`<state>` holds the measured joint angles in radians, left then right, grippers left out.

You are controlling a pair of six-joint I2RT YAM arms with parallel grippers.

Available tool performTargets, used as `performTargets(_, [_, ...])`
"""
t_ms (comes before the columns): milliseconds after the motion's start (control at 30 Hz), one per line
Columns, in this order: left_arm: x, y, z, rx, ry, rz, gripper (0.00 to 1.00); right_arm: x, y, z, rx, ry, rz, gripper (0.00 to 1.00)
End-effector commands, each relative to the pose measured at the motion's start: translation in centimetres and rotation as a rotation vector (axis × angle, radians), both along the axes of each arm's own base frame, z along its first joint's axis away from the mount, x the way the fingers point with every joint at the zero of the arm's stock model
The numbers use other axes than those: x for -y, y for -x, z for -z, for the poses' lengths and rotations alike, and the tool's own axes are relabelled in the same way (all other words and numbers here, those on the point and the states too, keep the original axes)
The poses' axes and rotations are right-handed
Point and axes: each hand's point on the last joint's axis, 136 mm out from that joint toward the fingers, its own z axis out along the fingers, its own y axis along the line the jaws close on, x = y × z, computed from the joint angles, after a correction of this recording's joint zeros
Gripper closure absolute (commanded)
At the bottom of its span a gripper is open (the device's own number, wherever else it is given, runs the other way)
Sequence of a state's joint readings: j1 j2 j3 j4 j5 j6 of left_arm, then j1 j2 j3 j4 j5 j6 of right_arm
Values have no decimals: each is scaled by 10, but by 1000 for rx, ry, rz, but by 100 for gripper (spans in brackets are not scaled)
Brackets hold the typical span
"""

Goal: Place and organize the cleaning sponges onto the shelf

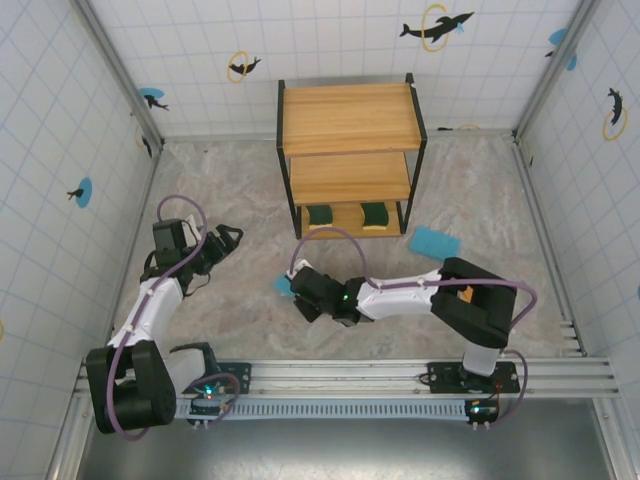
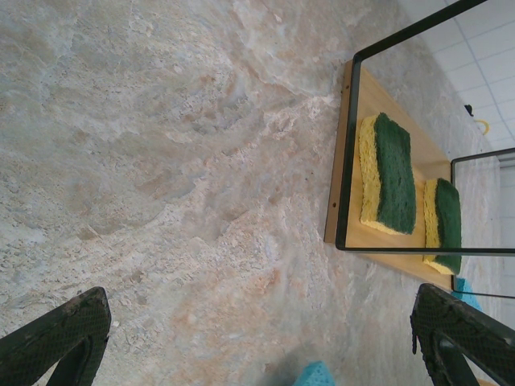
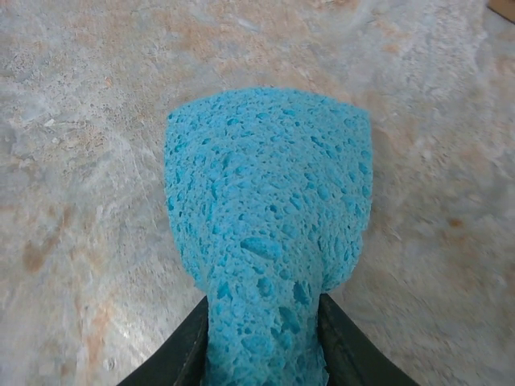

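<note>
Sponges being sorted onto a shelf by two robot arms. Nearest me, the right gripper (image 3: pixel 264 354) reaches low over the marbled table (image 1: pixel 250 325) and pinches a light blue sponge (image 3: pixel 269 233) by its near end. The jaws press in so the foam narrows to a waist between them and fans out wider beyond; whether its far end touches the table I cannot tell. It looks very light, soft and floppy, with a porous surface unlikely to slip; a hold nearer the middle of its long sides would probably stop the free end drooping. To its left and slightly farther, the left gripper (image 1: pixel 226 240) hovers empty, fingers (image 2: pixel 56 338) spread wide. Farther right a second blue sponge (image 1: pixel 435 241) lies flat on the table. Just beyond it stands the shelf (image 1: pixel 350 120), three stepped wooden boards in a black frame, with a green sponge (image 1: pixel 320 214) and a second green sponge (image 1: pixel 374 214) side by side, apart, on its lowest board. Behind, a tiled wall (image 1: pixel 330 45) with dolphin stickers (image 1: pixel 437 27)
</note>
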<state>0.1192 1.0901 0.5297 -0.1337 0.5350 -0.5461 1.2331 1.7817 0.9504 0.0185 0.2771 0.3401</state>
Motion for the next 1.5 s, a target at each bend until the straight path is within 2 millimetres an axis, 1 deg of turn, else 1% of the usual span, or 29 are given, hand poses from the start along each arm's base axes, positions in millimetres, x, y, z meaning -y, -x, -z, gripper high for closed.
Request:
performTargets(0, [0, 1, -3, 15, -5, 13, 2, 10, 1, -14, 16, -21, 28, 68])
performTargets(200, [0, 1, -3, 13, -2, 13, 2, 24, -1, -29, 45, -34, 56, 68])
performTargets(400, [1, 2, -1, 7, 3, 13, 2, 40, -7, -52, 84, -69, 102, 69])
performTargets(500, [2, 3, -1, 8, 5, 17, 2, 51, -12, -64, 107, -90, 140, 69])
performTargets(667, [2, 3, -1, 12, 11, 18, 2, 77, -23, -84, 139, -141, 221, 69])
performTargets(933, [5, 4, -3, 19, 24, 28, 2, 129, -40, -119, 212, -216, 364, 69])
performTargets(1167, [8, 5, -7, 32, 42, 38, 2, 167, -47, -143, 261, -284, 455, 69])
performTargets(1333, [10, 6, -12, 43, 57, 41, 2, 187, -53, -159, 314, -297, 515, 69])
performTargets(1367, [11, 6, -13, 48, 60, 45, 2, 191, -53, -159, 317, -282, 523, 69])
performTargets(1467, [14, 7, -17, 62, 74, 53, 2, 197, -56, -167, 339, -290, 550, 69])
